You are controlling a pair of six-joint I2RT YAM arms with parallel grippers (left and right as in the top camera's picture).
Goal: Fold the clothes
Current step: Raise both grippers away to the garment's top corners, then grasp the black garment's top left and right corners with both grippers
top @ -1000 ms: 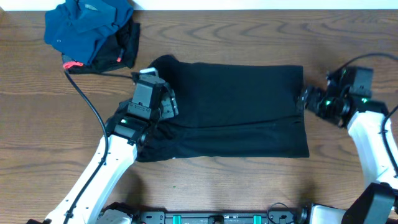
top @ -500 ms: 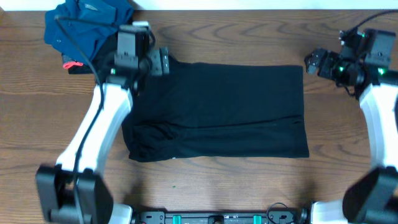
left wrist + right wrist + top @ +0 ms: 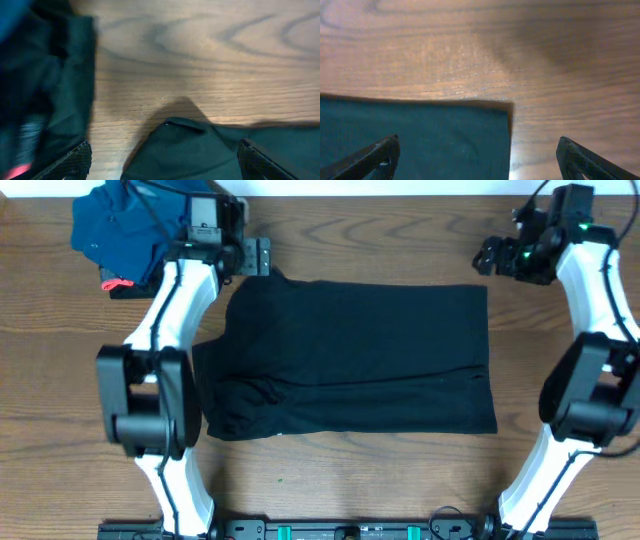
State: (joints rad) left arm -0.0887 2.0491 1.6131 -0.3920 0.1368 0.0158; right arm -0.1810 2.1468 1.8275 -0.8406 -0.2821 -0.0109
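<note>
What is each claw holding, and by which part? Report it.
Nothing. The left claw and right claw are open over the garment's far corners, gripping no cloth.

The garment (image 3: pixel 350 360) lies central on the bench (image 3: pixel 400 480), a heap of clothes (image 3: pixel 140 230) behind-left. The left gripper (image 3: pixel 255 257) hangs between them (right gripper (image 3: pixel 490 258) off the far-right corner)
</note>
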